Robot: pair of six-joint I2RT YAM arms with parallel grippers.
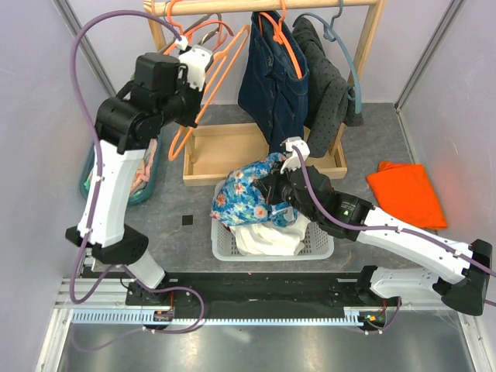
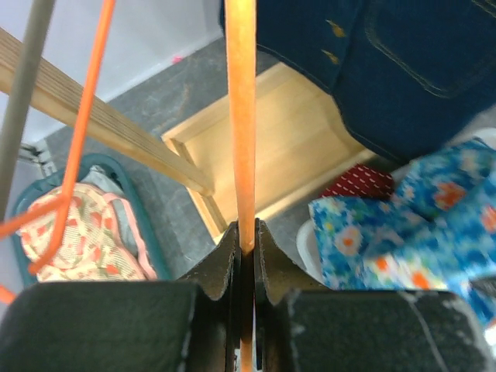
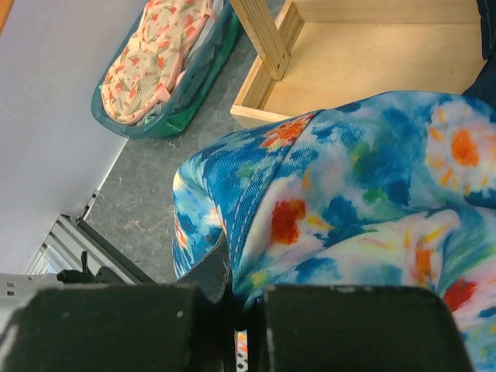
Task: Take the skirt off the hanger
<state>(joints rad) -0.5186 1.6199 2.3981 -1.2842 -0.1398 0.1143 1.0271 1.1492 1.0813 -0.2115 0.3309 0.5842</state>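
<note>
Two pincers, one plan: our left pincer [image 2: 246, 235] clamps the thin orange hanger [image 2: 241, 116], while our right pincer [image 3: 245, 298] pinches the blue floral skirt [image 3: 349, 186], bunched over the white plastic basket [image 1: 316, 245].

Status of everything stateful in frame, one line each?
left end effector: shut on hanger
right end effector: shut on skirt
hanger: bare, no skirt on it
skirt: off hanger, bunched over white basket
denim garment: hanging from rail
white basket: holding clothes
teal basket: holding clothes
</note>
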